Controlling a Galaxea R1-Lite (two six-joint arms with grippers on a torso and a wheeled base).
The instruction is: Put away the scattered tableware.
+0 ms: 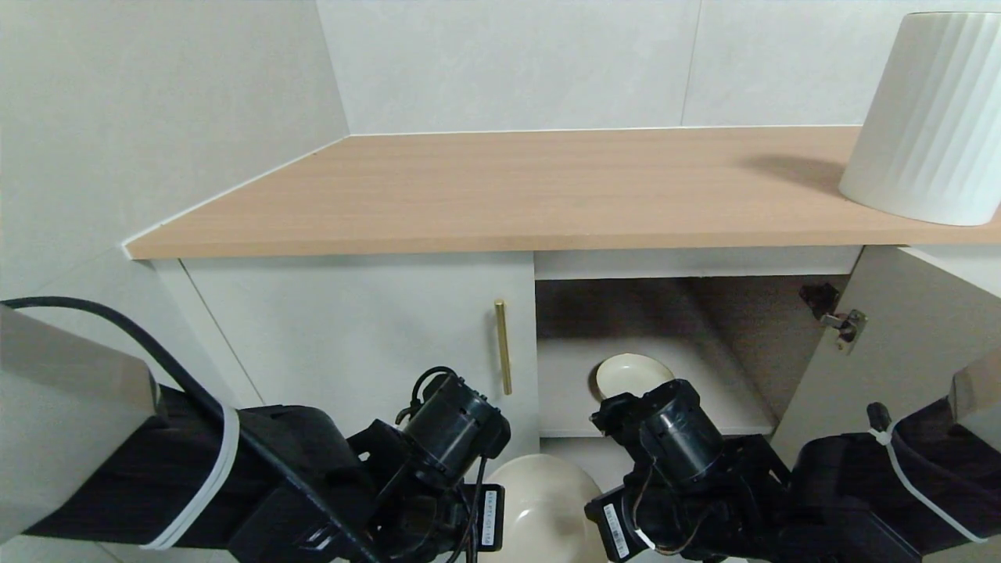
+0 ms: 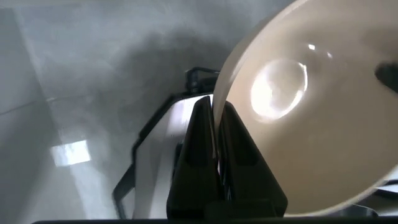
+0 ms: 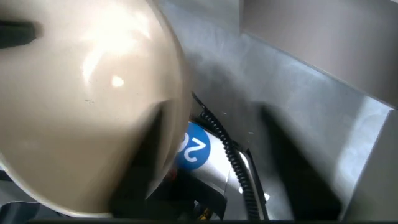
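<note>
The left gripper (image 2: 214, 112) clamps its fingers on the cream bowl (image 2: 311, 93) rim, and the right gripper is closing its fingers on the opposite side. A small plate (image 1: 629, 374) lies on the cabinet shelf (image 1: 715, 391)

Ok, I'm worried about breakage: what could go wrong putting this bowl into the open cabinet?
The left gripper pinches the bowl only by its thin rim, so it might slip or swing. A dish already sits on the shelf, so the bowl could knock it going in.

Soft even light, shadowed cabinet interior (image 1: 649, 313), glare spots on the bowl (image 2: 323, 143), bright patch on floor (image 2: 68, 152)
</note>
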